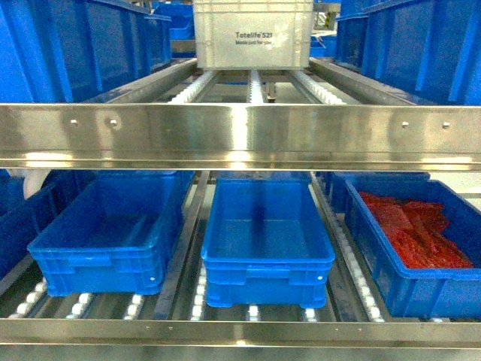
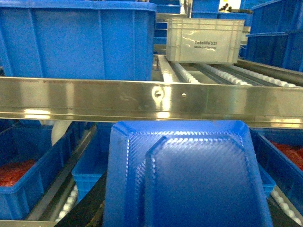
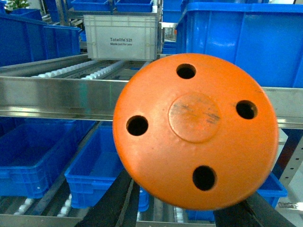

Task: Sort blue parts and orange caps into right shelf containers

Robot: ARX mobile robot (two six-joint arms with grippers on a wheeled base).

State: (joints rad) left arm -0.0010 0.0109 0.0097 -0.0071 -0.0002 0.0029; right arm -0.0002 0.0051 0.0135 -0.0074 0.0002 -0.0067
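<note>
Your shelf rack, head view: steel rail [image 1: 240,135] crosses the middle; below it, three blue bins on rollers; left bin [image 1: 105,241] and middle bin [image 1: 263,244] show bare floors; right bin [image 1: 409,248] holds a heap of red pieces [image 1: 413,229]; above the rail, a white crate [image 1: 252,34] with printed lettering sits at the back of the roller lane, with larger blue crates [image 1: 75,45] to either side; neither of your arms shows in this view.

Your left wrist view: a blue part [image 2: 187,175], a moulded tray-like piece with a raised centre panel and ribbed texture, fills the lower frame close to the lens, its top edge just below the rail; the left gripper shows dark at its lower left and right edges, but the fingertips are hidden behind it, so you cannot tell whether its fingers are apart or clamped; a bin with red pieces [image 2: 14,172] lies low at the left.

Your right wrist view: an orange cap [image 3: 195,130], round, with four holes around a raised centre disc, fills the frame near the lens, in front of the rail; dark gripper fingers [image 3: 113,208] reach up to its lower edge; the cap covers the tips, so you cannot tell the grip; blue bins lie below and behind.
</note>
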